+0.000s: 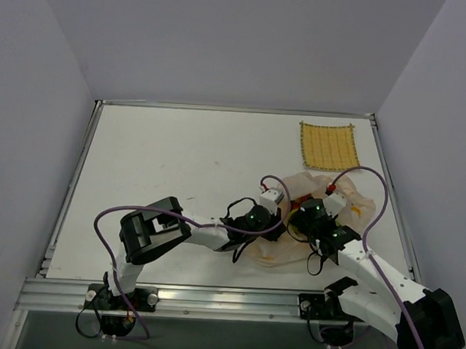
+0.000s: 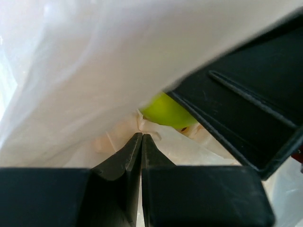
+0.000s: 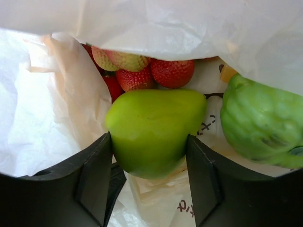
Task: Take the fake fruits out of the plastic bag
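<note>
The crinkly peach plastic bag [image 1: 358, 202] lies at the right of the table with both grippers reaching into it. In the right wrist view my right gripper [image 3: 149, 142] is shut on a smooth yellow-green fruit [image 3: 154, 123], one finger pressed against each side. Behind that fruit sits a cluster of red berries [image 3: 156, 72], and a bumpy green fruit [image 3: 260, 125] lies to its right. My left gripper [image 2: 141, 135] has its jaws pressed together on the bag's film [image 2: 118, 71]. The yellow-green fruit [image 2: 165, 111] shows just past its tips, beside the right gripper's black finger [image 2: 246, 109].
A yellow woven mat [image 1: 326, 145] lies flat at the far right of the table, beyond the bag. Both arms [image 1: 213, 235] meet at the bag, close together. The table's right edge [image 1: 393, 208] runs right beside the bag.
</note>
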Controlling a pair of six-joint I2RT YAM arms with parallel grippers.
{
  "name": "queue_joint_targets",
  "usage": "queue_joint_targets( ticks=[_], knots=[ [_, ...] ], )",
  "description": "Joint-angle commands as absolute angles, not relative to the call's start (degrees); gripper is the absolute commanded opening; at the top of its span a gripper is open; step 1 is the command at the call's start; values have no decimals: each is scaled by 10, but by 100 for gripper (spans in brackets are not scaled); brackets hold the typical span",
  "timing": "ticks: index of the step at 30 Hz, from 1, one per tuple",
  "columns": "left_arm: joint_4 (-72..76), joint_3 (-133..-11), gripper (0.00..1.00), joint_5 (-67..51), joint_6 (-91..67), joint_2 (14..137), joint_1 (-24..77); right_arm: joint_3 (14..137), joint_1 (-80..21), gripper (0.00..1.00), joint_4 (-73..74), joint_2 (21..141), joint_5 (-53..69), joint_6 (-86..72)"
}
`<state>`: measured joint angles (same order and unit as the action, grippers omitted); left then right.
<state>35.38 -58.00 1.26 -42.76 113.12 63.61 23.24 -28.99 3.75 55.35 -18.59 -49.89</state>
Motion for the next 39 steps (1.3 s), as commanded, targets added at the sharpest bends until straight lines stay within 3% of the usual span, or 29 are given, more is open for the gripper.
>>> queue_joint_targets(
  ticks=[1,15,21,28,33,39],
  knots=[
    [351,-605,2,2,-409,1089,633,235,-300,31,38,515,-210,-508],
    [371,-588,2,0,-407,1072,606,312,-355,31,245,309,-150,-523],
    [376,-587,2,-26,-416,1081,592,370,-355,31,249,259,-104,-510],
    [382,-579,2,-34,-413,1077,592,480,-355,28,196,300,-84,-475],
    [388,-567,2,-38,-417,1078,593,607,-355,27,159,389,-190,-393],
    [383,-569,2,-38,-410,1086,609,692,-329,27,101,583,-371,-274]
  ],
)
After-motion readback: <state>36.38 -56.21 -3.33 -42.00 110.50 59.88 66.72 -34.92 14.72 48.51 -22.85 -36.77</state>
